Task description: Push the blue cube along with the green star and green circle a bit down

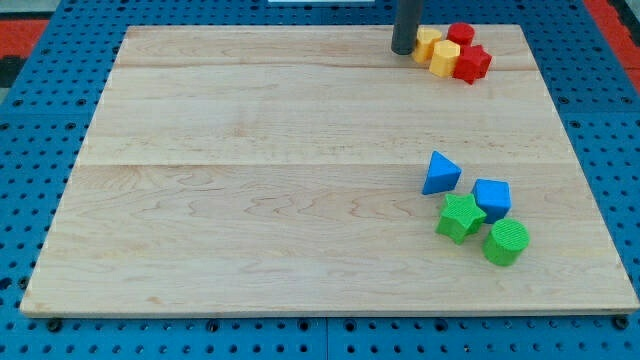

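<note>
The blue cube (492, 198) lies at the view's lower right of the wooden board (250, 180). The green star (460, 217) touches it on its lower left. The green circle (506, 242) sits just below the cube, next to the star. A blue triangle (440, 173) lies just up-left of the cube. My tip (403, 49) is at the view's top, far above these blocks, right beside the left yellow block.
A cluster at the view's top right holds two yellow blocks (428, 42) (446, 57), a red circle (461, 34) and a red star (472, 63). The board lies on a blue pegboard surface (600, 120).
</note>
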Controlling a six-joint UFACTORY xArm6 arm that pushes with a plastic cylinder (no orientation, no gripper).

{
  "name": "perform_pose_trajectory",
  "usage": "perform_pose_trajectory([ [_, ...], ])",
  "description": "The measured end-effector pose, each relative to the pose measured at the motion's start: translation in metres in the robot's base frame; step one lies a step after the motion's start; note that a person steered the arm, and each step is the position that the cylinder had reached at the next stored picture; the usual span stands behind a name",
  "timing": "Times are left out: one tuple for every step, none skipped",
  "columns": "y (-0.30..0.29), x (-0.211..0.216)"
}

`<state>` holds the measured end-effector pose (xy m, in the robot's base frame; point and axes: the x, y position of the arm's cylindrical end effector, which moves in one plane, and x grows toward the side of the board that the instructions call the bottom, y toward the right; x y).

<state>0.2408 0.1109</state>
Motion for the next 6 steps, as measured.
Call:
perform_pose_trajectory([
  [0.000,0.002],
  [-0.003,0.013],
  [-0.010,0.101],
  [-0.006,0.155],
  [0.041,0.171],
  [0.093,0.218],
])
